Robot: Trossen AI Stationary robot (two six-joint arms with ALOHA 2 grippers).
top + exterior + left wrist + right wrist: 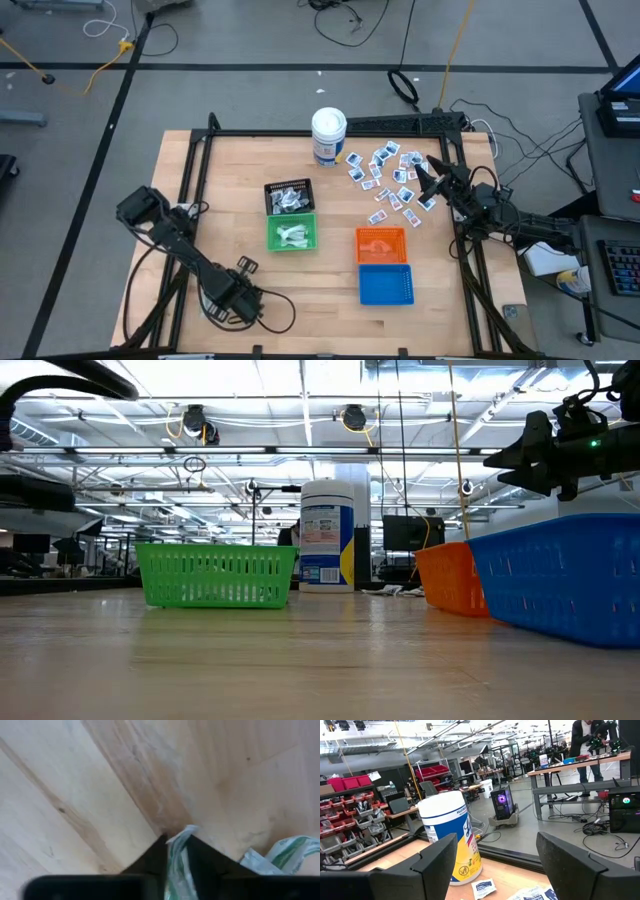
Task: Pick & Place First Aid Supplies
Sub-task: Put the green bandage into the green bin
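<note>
My left gripper (176, 842) stands near the table's front left (232, 300), pointing down and shut on a small white packet with green print (175, 865). A second green-printed packet (285, 854) lies flat on the wood beside it. Many white packets with blue print (390, 180) lie scattered at the far right of the table. Over their right edge, my right gripper (425, 172) is held open and level, nothing between its fingers (495, 865). My left gripper pinches the green-printed packet between its two fingers, coming from above and pointing down. The packet stands on edge in the gap, and its end (184, 831) sticks out past the fingertips toward the wood. Whether it rests on the table I cannot tell.
A white canister (329, 135) stands at the far edge. A black basket (288, 196) and a green basket (292, 233), both with packets in them, sit mid-table. To their right are an orange basket (381, 243) and a blue basket (385, 284). Mostly bare wood surrounds the left gripper.
</note>
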